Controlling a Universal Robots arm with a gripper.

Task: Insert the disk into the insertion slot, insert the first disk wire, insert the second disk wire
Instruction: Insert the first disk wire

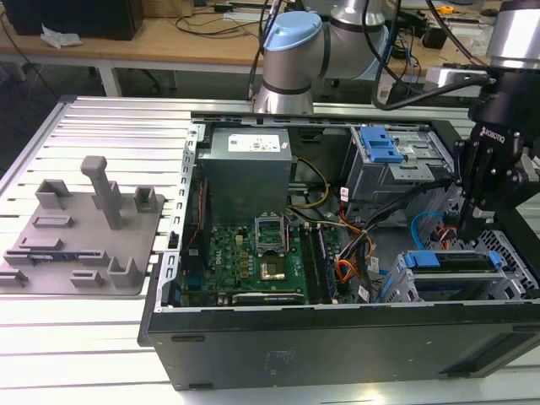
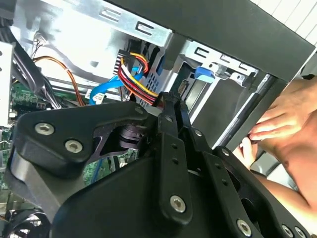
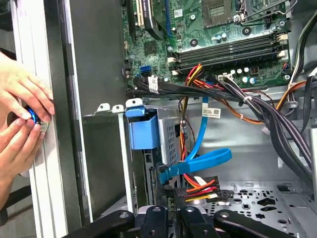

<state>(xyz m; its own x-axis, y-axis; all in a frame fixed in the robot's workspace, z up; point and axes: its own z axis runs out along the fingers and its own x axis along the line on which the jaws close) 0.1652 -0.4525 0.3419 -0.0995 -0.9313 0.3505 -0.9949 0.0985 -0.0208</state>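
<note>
Open computer case (image 1: 337,346) lies on the slatted table (image 1: 76,337), taking up the half toward the exterior view's right. The disk (image 1: 422,259), blue carrier showing, sits inside the insertion slot (image 1: 511,246), the perforated cage in the case corner nearest the table's edge on the exterior view's right. Insertion is judged complete. The tool (image 1: 466,226) hangs inside the case, just above the rear of that cage. In the first wrist view it appears clamped shut on a black plug (image 3: 170,188) ending a red, yellow and black wire bundle (image 3: 200,187). The step in hand is therefore judged to be the first disk wire. A flat blue cable (image 3: 198,161) lies just beside the plug, not held. A person's hands (image 3: 25,106) rest at the case's outer wall, well apart from the tool. Seating the plug calls for squaring it to the disk's rear socket, which is hidden here. The blue cable crowds the approach and could snag.
</note>
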